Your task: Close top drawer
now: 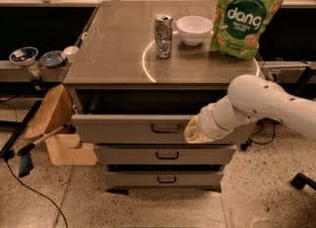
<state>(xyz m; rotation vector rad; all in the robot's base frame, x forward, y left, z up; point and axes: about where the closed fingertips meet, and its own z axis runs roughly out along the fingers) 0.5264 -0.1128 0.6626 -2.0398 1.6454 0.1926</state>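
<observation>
The top drawer [123, 129] is the uppermost of three grey drawers and stands pulled out, with a dark gap above its front. Its small dark loop handle [165, 128] sits at the centre. My white arm comes in from the right. Its cream-covered wrist end with the gripper [193, 132] is at the drawer front, just right of the handle. The arm hides the right part of the drawer front.
On the cabinet top [113, 49] stand a can [163, 35], a white bowl [194, 28] and a green Dang snack bag [240, 19]. Two lower drawers [167, 155] are below. A cardboard box [54, 123] and a broom lie at the left. Small bowls [23, 55] sit on a left shelf.
</observation>
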